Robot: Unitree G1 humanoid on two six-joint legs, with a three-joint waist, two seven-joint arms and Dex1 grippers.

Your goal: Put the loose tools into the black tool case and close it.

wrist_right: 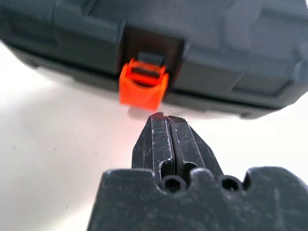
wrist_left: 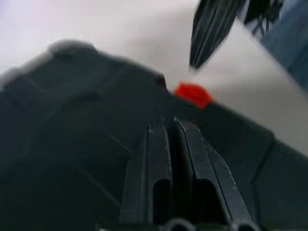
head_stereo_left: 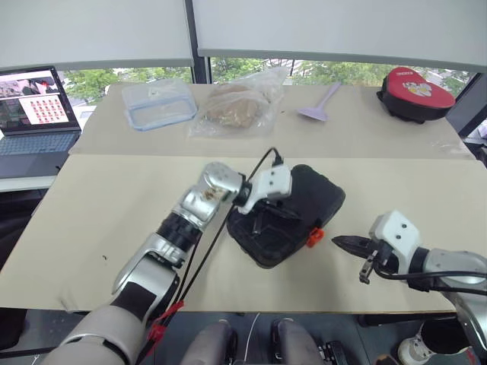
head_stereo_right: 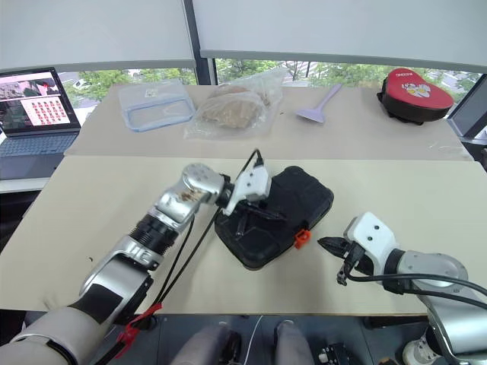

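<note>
The black tool case (head_stereo_left: 321, 195) lies closed on the beige table, its orange latch (head_stereo_left: 313, 237) on the side facing my right arm. My left gripper (head_stereo_left: 262, 219) is shut with nothing in it and hangs low over the case lid, pointing toward the latch (wrist_left: 192, 94). My right gripper (head_stereo_left: 339, 242) is shut and empty just off the table, its tips a short way in front of the latch (wrist_right: 143, 89) and not touching it. The loose tools are out of view.
A laptop stands on a separate table at the left; along the far table stand a clear lidded container (head_stereo_left: 158, 103), a plastic bag with something brown inside (head_stereo_left: 236, 106), a purple spatula (head_stereo_left: 323, 105) and a red-and-black pouch (head_stereo_left: 415, 93). The table's near edge runs closer to me than both grippers.
</note>
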